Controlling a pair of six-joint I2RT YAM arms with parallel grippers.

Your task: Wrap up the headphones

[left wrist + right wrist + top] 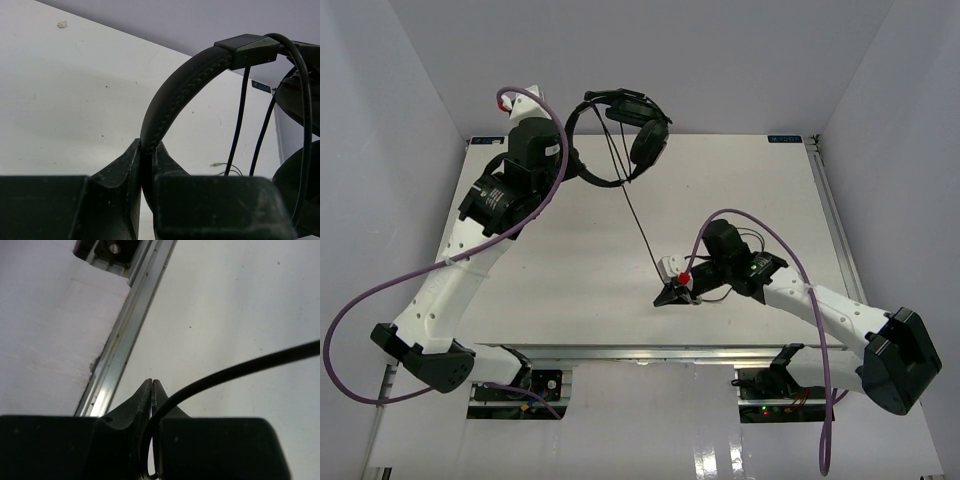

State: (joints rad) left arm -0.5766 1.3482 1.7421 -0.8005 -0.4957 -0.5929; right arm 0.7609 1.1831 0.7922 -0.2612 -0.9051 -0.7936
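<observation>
The headphones (pixel 648 143) are lifted above the far edge of the table, with an earcup hanging to the right. My left gripper (pixel 576 160) is shut on the stitched headband (pixel 175 95), which rises from between the jaws (pixel 148 150) and arches to the right. The thin black cord (pixel 642 228) runs taut from the headset down to my right gripper (pixel 672 293) at mid-table. A reddish plug (pixel 686 277) shows beside it. In the right wrist view the cord (pixel 240 369) curves in from the right and passes between the shut jaws (pixel 152 383).
The white table (pixel 550 260) is boxed in by pale walls on three sides. An aluminium rail (pixel 127 335) runs along the table edge close to the right gripper. Thick purple cables (pixel 380 300) loop off both arms.
</observation>
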